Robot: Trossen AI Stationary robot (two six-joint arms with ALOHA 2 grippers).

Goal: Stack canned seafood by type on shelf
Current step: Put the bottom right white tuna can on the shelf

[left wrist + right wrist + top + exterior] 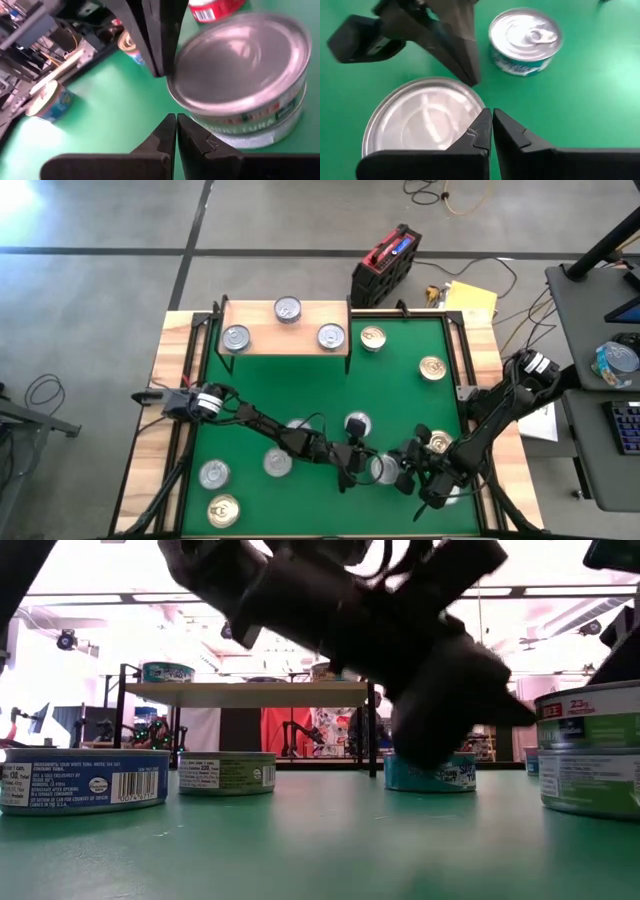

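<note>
While three tins (287,309) top shelf (285,338), more sit below

**Even light above, glare and blur up close**

From overhead the scene is brightly and evenly lit, with only soft, short shadows beneath the arms on the green mat (400,390). At tabletop height the room behind is washed out by ceiling lamps and bright panels (nearly white along the top), while a dark arm (380,630) close to the lens is a blurred silhouette. In the left wrist view a silver tin (240,70) is smeared and soft, its lid carrying broad pale reflections.
</note>
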